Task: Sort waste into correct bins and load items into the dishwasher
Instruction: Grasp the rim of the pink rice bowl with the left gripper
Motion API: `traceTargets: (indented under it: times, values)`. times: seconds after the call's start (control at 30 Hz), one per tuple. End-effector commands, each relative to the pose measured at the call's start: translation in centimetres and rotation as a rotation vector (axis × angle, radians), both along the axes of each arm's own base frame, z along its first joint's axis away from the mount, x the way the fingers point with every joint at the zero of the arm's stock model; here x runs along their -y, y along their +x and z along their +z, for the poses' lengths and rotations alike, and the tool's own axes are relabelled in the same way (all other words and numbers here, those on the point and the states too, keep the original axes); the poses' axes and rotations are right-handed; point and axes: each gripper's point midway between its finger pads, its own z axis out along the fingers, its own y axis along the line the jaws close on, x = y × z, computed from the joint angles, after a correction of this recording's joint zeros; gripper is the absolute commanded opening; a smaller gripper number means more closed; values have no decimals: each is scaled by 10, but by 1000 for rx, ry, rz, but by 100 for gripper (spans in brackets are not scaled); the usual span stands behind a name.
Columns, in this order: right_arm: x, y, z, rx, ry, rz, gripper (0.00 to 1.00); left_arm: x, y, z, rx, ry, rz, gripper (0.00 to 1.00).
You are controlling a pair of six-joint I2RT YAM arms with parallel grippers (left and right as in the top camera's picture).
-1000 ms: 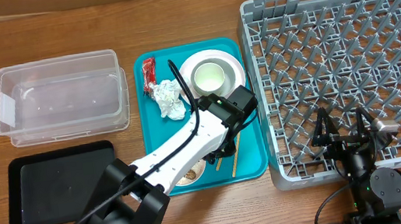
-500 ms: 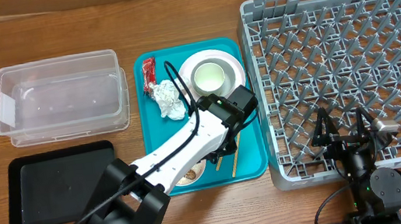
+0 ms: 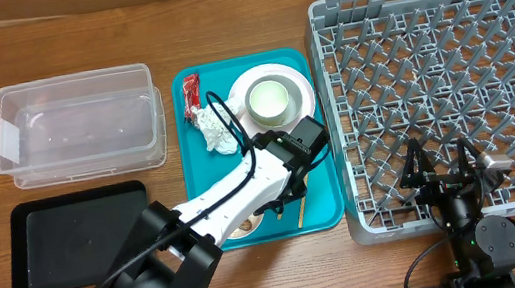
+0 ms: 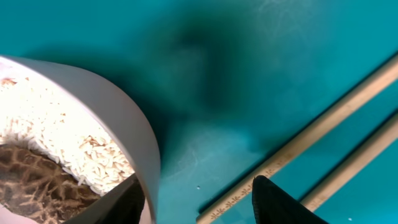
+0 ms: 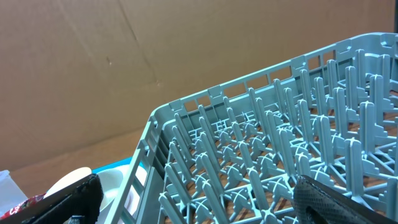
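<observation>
Left fingers [image 4: 129, 200] astride bowl [image 4: 104, 107] rim

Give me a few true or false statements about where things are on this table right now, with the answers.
1. The dish rack holds no dishes. True.
2. The cup sits in the dish rack. False: it stands on the plate on the teal tray.
3. The chopsticks lie on the teal tray beside the bowl of rice. True.
4. The right gripper is shut on the plate. False: it is open and holds nothing.
5. The napkin lies in the bowl. False: it lies on the teal tray by the red wrapper.
</observation>
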Motion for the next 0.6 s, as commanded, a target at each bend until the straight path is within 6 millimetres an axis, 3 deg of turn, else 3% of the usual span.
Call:
traceTargets:
  times: [0.0,0.07,0.3,0.47,0.57]
  values:
    - [1,0,-1,6,-2,-3,100,-10,1,-9,6,44,37,51]
    - [1,0,-1,6,-2,-3,100,-10,1,-9,8,43,40,43]
    - [1,0,-1,6,-2,-3,100,-9,2,-9,11,39,55,30]
    - [1,0,-1,6,-2,-3,100,-10,1,-9,8,42,54,4]
    - [1,0,-1,6,-2,-3,100,-9,0,-9,5,38,54,4]
